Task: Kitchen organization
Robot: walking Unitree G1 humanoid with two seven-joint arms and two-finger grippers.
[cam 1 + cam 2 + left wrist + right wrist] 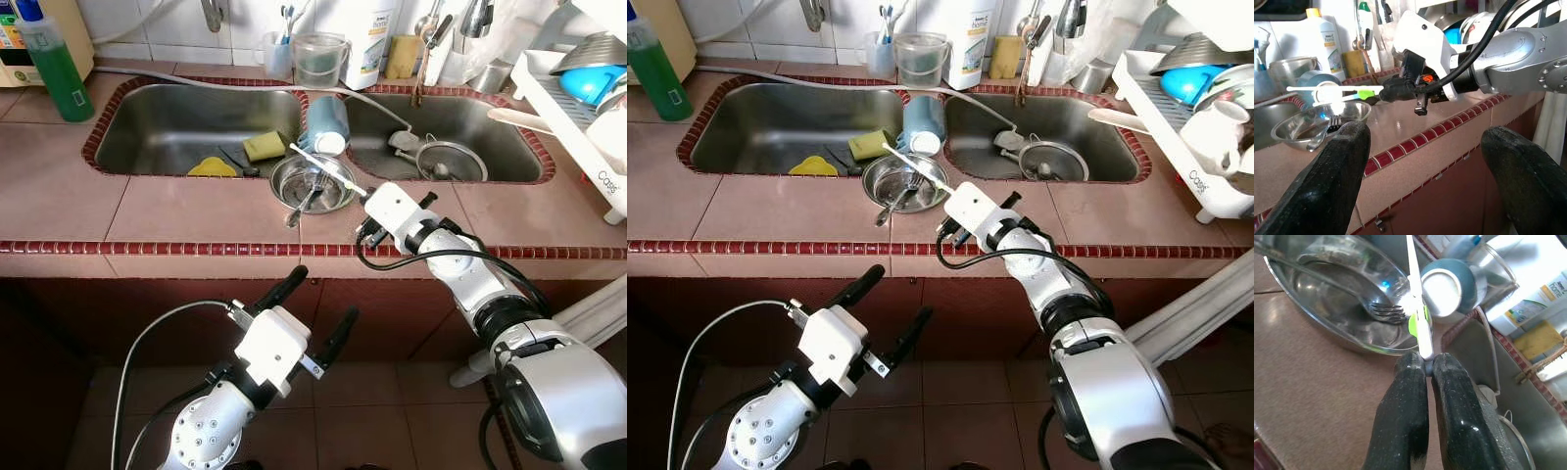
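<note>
My right gripper [367,197] is shut on the handle end of white two-armed tongs with a green part. The tongs stick out over a steel bowl [281,178] that stands on the tiled counter between the two sinks. A fork [299,204] lies in that bowl. A blue cup [323,122] lies on its side just behind the bowl. My left gripper [323,294] is held open in front of the counter's front edge, holding nothing.
The left sink [167,122] holds a yellow-green sponge [263,145] and a yellow scrubber [211,168]. A strainer [451,162] lies in the right sink. A green bottle [54,64] stands far left, and a dish rack [578,103] sits on the right.
</note>
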